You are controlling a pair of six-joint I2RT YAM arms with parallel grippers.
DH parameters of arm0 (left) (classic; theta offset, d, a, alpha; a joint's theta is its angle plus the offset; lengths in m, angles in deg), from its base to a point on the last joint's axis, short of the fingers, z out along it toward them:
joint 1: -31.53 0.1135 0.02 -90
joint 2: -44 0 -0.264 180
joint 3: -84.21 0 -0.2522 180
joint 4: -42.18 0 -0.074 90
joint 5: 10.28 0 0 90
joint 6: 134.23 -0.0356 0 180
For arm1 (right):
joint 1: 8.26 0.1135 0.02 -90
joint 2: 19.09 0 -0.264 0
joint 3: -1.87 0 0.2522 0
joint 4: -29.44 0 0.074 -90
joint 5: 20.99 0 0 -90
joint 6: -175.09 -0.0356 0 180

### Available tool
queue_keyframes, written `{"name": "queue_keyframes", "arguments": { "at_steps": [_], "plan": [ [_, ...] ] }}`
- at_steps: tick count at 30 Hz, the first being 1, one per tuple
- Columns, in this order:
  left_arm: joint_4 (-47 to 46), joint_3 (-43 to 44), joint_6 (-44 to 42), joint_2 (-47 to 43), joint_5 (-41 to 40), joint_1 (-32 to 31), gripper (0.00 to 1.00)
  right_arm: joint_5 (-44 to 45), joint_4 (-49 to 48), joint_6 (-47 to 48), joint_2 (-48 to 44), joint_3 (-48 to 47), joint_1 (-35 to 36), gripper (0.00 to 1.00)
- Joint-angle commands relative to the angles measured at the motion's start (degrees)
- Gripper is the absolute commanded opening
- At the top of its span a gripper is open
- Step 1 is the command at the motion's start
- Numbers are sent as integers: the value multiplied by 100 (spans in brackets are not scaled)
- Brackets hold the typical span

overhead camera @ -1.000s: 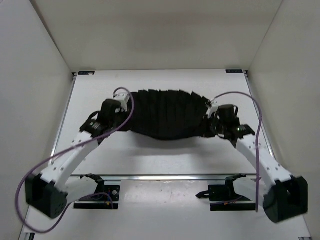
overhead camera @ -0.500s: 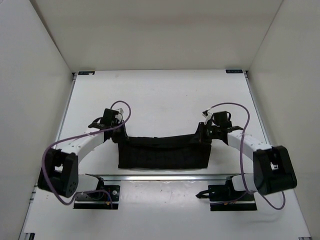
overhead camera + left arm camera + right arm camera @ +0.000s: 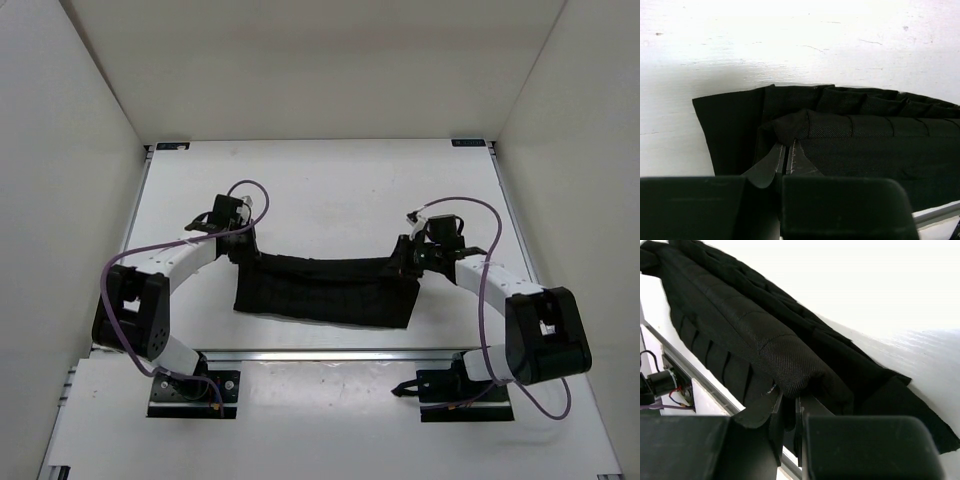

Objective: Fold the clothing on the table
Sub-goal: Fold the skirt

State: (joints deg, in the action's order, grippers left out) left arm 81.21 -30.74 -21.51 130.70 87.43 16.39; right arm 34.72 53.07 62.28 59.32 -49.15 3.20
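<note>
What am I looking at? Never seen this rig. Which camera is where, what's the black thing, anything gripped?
Two robot arms, left arm and right arm, stand at the near edge of a white table. The wide picture looks down from above and behind; the other two come from wrist cameras. The black thing is a pleated, skirt-like garment, doubled over. The left gripper is shut on its left end, the right gripper on its right end.
</note>
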Motion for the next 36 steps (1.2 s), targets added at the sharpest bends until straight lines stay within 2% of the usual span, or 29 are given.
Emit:
{"name": "queue_keyframes", "arguments": {
  "at_steps": [1, 6, 12, 14, 16, 21, 24, 28, 31, 36],
  "plan": [
    [-75, 153, -136, -92, -357, 63, 0, 264, -345, 91, -370, 52, -232, 0],
    [-207, 697, -128, 154, -418, 195, 0, 247, -135, 505, 216, -703, -715, 0],
    [-278, 1593, -93, 506, -603, 169, 0, 352, 330, 997, 1148, -2766, -830, 0],
    [-252, 1831, -145, 541, -542, 134, 0, 334, 515, 1042, 1273, -3110, -752, 0],
    [-146, 1850, -241, 445, -630, 99, 0, 412, 499, 972, 1160, -2991, -716, 0],
    [-181, 1192, -321, 6, -543, 98, 0, 589, 25, 515, 203, -1226, -523, 0],
    [-94, 797, -312, -196, -551, -15, 0, 563, 190, 409, -141, -776, -443, 0],
    [309, 558, -259, -478, -306, -95, 0, 642, 708, 313, -546, -871, -22, 0],
    [732, 453, -189, -1022, -462, -340, 0, 730, 1016, -125, -976, -950, 320, 0],
    [1452, 434, -5, -2015, -542, -341, 0, 625, 1403, -654, -1503, -977, 822, 0]
  ]
}}
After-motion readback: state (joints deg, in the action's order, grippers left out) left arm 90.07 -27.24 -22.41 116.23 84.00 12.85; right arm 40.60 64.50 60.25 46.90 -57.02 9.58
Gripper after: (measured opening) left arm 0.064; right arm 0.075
